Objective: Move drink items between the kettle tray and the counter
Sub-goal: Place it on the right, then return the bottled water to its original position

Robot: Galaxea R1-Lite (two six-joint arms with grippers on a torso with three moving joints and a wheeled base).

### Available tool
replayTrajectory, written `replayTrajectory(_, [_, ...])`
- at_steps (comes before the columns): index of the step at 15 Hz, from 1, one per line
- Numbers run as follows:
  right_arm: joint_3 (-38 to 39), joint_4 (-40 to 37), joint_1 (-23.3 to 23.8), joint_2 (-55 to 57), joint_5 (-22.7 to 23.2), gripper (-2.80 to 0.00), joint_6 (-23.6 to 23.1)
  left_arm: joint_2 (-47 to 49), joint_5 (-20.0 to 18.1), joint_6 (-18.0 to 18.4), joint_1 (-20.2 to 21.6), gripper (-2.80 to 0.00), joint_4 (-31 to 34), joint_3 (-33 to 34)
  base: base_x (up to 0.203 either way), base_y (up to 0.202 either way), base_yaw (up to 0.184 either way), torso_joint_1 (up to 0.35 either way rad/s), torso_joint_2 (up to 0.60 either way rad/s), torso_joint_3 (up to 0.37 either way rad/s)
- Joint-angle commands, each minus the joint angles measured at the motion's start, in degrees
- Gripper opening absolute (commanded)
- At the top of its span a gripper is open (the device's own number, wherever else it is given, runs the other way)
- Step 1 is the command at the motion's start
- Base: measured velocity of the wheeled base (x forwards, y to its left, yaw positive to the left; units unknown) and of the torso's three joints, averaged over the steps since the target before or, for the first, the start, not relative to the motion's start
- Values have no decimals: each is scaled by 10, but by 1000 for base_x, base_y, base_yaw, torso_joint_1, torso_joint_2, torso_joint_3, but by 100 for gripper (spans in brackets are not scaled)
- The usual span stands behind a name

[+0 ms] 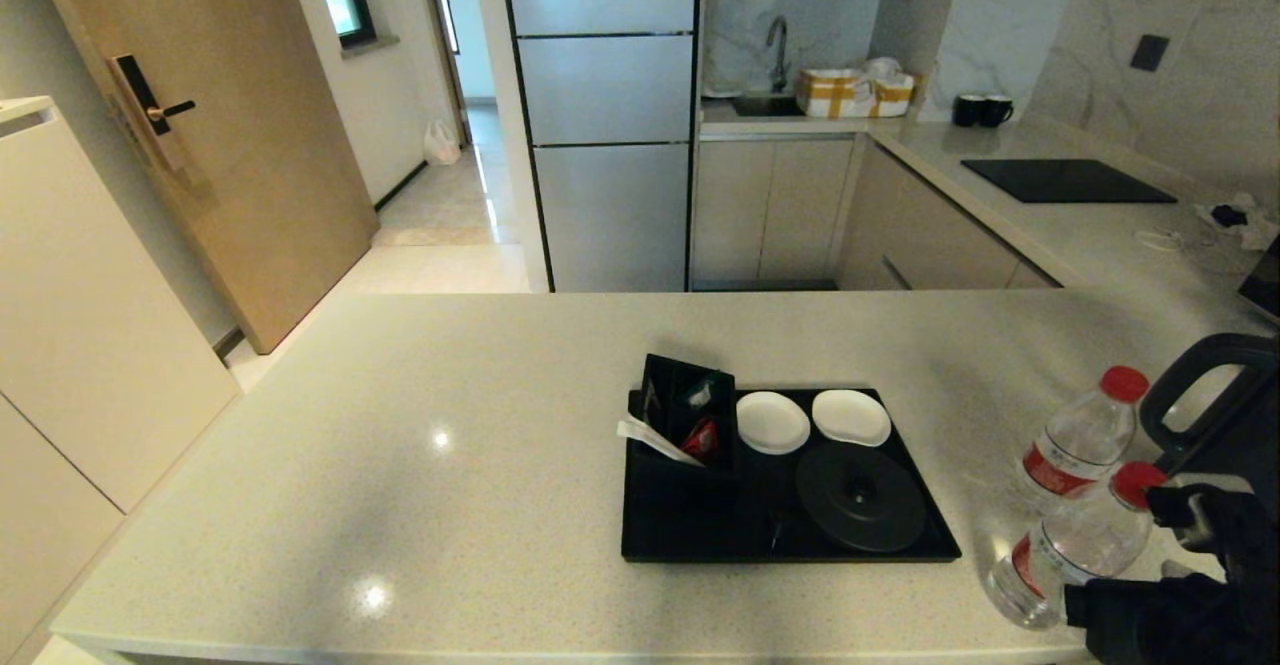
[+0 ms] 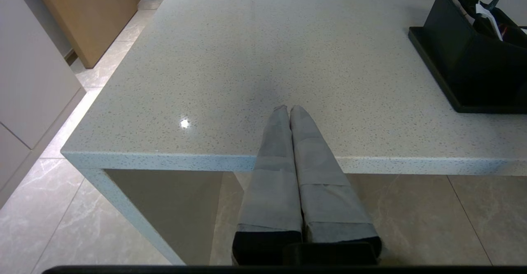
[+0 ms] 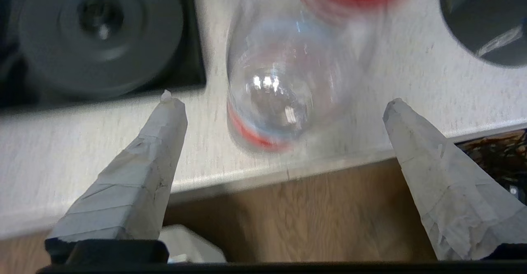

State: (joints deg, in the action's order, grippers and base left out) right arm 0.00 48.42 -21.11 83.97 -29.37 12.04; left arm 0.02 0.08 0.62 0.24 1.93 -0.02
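Two clear water bottles with red caps stand on the beige speckled counter point(image 1: 450, 445), right of the black kettle tray point(image 1: 780, 535): a far bottle point(image 1: 1080, 440) and a near bottle point(image 1: 1070, 545). The dark kettle point(image 1: 1215, 415) is behind them at the right edge. The tray holds the round kettle base point(image 1: 860, 497) and two white coasters point(image 1: 772, 422). My right gripper point(image 3: 280, 101) is open at the counter's near edge. The near bottle point(image 3: 288, 80) stands just beyond its spread fingertips, untouched. My left gripper point(image 2: 289, 108) hangs shut and empty over the counter's near edge, left of the tray.
A black box of sachets point(image 1: 688, 415) stands on the tray's left part. Far behind on the back counter are a black hob point(image 1: 1065, 181) and two black mugs point(image 1: 980, 110). The near bottle stands close to the counter's front edge point(image 3: 288, 171).
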Motion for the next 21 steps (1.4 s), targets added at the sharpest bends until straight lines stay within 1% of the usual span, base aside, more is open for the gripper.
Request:
replayTrajectory(1, [-1, -50, 0, -81, 11, 0, 1, 0, 0, 0, 0, -280, 0, 0, 0, 0, 0, 0, 0, 0])
replayTrajectory(3, [0, -98, 0, -132, 16, 0, 1, 0, 0, 0, 0, -280, 0, 0, 0, 0, 0, 0, 0, 0])
replayTrajectory(5, [-5, -154, 0, -209, 25, 0, 1, 0, 0, 0, 0, -280, 0, 0, 0, 0, 0, 0, 0, 0])
replayTrajectory(6, [-15, -192, 0, -255, 29, 0, 0, 0, 0, 0, 0, -280, 1, 0, 0, 0, 0, 0, 0, 0])
replayTrajectory(7, [-35, -252, 0, -307, 32, 0, 0, 0, 0, 0, 0, -280, 0, 0, 0, 0, 0, 0, 0, 0])
replayTrajectory(8, [-70, -332, 0, -359, 34, -280, -1, 0, 0, 0, 0, -280, 0, 0, 0, 0, 0, 0, 0, 0])
replayTrajectory(9, [-113, -416, 0, -409, 38, -280, -1, 0, 0, 0, 0, -280, 0, 0, 0, 0, 0, 0, 0, 0])
replayTrajectory(11, [-212, -611, 0, -496, 54, -280, -1, 0, 0, 0, 0, -280, 1, 0, 0, 0, 0, 0, 0, 0])
replayTrajectory(12, [-233, -665, 1, -525, 57, -280, -1, 0, 0, 0, 0, -280, 1, -1, 0, 0, 0, 0, 0, 0])
replayTrajectory(13, [-240, -684, 7, -545, 46, -280, -1, 0, 0, 0, 0, -280, 0, 0, 0, 0, 0, 0, 0, 0])
replayTrajectory(14, [-248, -692, 26, -549, 14, -280, -2, 0, 0, 0, 0, -280, 0, 0, 0, 0, 0, 0, 0, 0])
replayTrajectory(15, [-267, -699, 45, -550, -4, -280, -2, 0, 0, 0, 0, -280, 0, 0, 0, 0, 0, 0, 0, 0])
replayTrajectory(16, [-294, -714, 77, -553, -15, -280, -2, 0, 0, 0, 0, -280, 0, 0, 0, 0, 0, 0, 0, 0])
replayTrajectory(17, [-325, -742, 112, -568, -19, -280, -3, 0, 0, 0, 0, -280, 0, -1, 0, 0, 0, 0, 0, 0])
replayTrajectory(18, [-349, -778, 134, -600, -19, -280, -11, 0, 0, 0, 0, -280, 0, 0, 0, 0, 0, 0, 0, 0])
replayTrajectory(20, [-379, -850, 151, -667, -19, -280, -37, 0, 0, 0, 0, -280, 0, 0, 0, 0, 0, 0, 0, 0])
replayTrajectory(21, [-408, -890, 155, -677, -23, -280, -28, 0, 0, 0, 0, -280, 0, 0, 0, 0, 0, 0, 0, 0])
